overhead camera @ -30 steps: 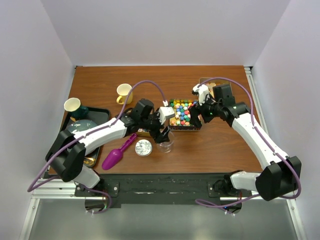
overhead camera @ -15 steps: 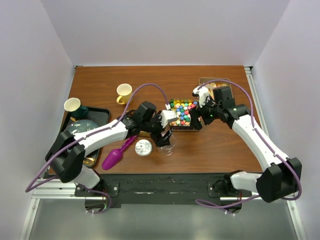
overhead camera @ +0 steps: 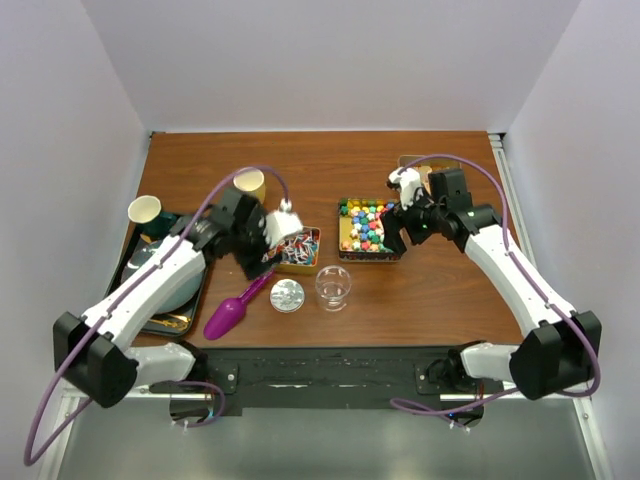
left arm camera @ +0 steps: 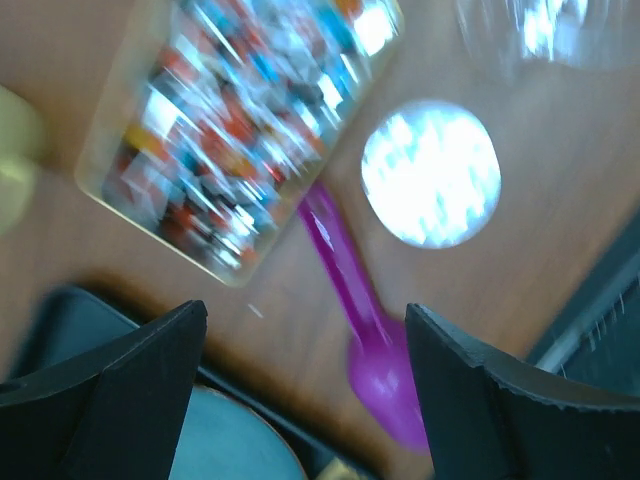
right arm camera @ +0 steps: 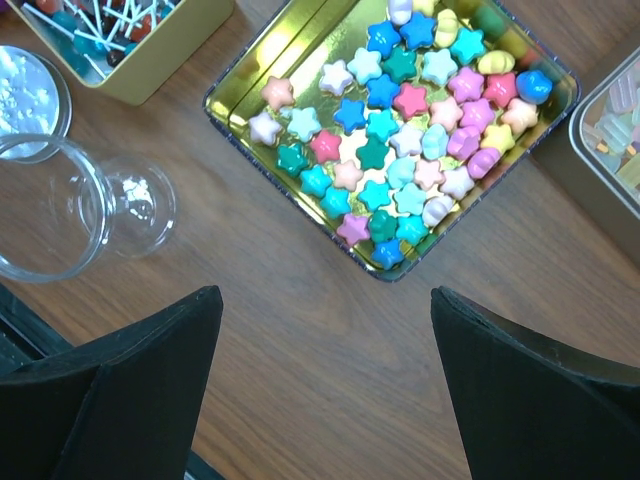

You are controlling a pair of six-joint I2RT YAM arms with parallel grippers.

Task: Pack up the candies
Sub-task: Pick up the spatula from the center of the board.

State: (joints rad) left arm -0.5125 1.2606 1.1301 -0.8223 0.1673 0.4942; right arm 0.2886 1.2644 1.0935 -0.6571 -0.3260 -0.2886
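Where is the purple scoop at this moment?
In the top view, the purple scoop lies left of centre near the front edge, just left of the round lid.

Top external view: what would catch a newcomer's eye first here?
The bright multicoloured star-shaped candies in a shallow gold tin, right of centre, stand out most. Next comes the purple plastic scoop lying front left, with a clear glass jar further right.

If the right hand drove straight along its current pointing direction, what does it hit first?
Probably the gold tin of star candies, at its nearest corner, or the table just short of it; depth is unclear. The right hand is open, empty.
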